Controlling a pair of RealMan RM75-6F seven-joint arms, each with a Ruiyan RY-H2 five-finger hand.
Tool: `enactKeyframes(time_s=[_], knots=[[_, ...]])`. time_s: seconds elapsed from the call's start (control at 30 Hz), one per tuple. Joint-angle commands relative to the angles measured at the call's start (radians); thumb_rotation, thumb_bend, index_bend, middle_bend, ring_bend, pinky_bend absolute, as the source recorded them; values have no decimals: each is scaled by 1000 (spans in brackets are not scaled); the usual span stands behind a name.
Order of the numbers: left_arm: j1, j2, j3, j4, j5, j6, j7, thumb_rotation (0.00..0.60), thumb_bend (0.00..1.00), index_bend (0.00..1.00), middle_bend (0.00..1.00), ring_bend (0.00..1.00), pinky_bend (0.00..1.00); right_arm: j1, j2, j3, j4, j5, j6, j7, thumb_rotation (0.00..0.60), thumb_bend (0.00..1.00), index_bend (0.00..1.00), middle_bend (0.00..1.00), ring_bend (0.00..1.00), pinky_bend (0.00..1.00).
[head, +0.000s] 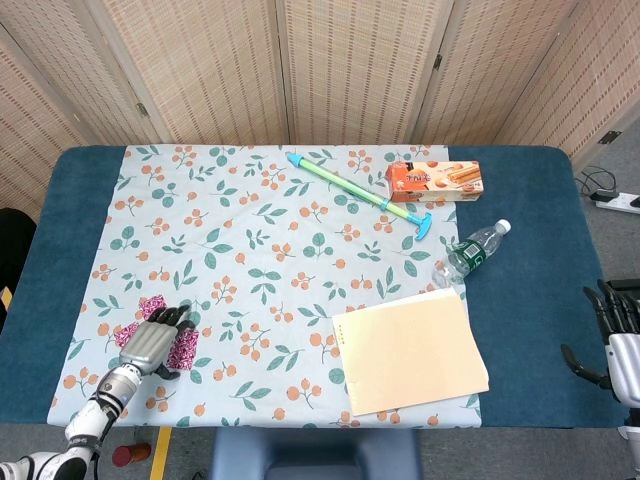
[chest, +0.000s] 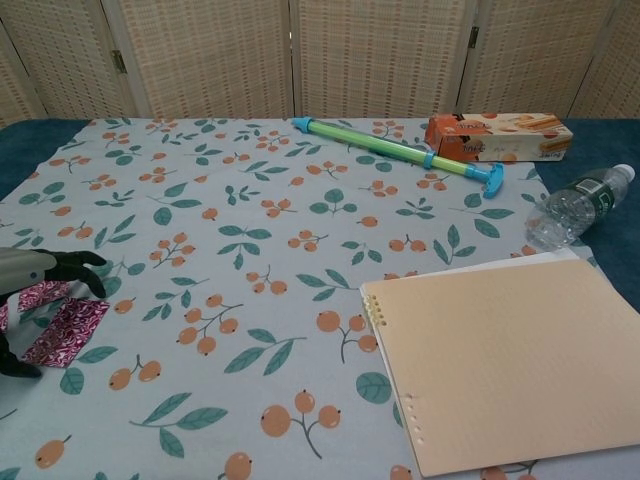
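- The left hand (head: 152, 345) is laid over a small magenta patterned wrapper (head: 183, 351) near the front left corner of the desk (head: 60, 250); its fingers (chest: 75, 263) are curled down over the piece, and a grasp seems to be forming, though whether the wrapper is actually clamped cannot be told.
- The wrapper lies on the floral cloth (head: 260, 250), flat and creased, with one flap folded up under the fingers in the chest view.
- The wrapper is thin and light, so it is judged likely to slide on the cloth or slip out between the fingers if it is pinched only at an edge.
- The cloth itself could be caught with the wrapper and dragged, since the fingertips press close to it.
- The wrapper looks glossy, magenta with a fine white pattern, and is partly hidden by the hand in the head view.
- The right hand (head: 618, 335) is held off the front right corner of the desk, fingers spread, with nothing in it.
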Motion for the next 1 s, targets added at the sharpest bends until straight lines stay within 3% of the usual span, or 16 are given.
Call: enactKeyframes(time_s=[0.03,1.0], knots=[[-2,-1,-1,3,-4,-3,-1,600,157,244,3,0,0,0,0,0,0,0,0,0,500,364,0,0,0,0],[-5,-9,-2,13,-13,7,-15,600,218,313,3,0,0,-4,0,0,0,1,2,2,501,364,0,0,0,0]])
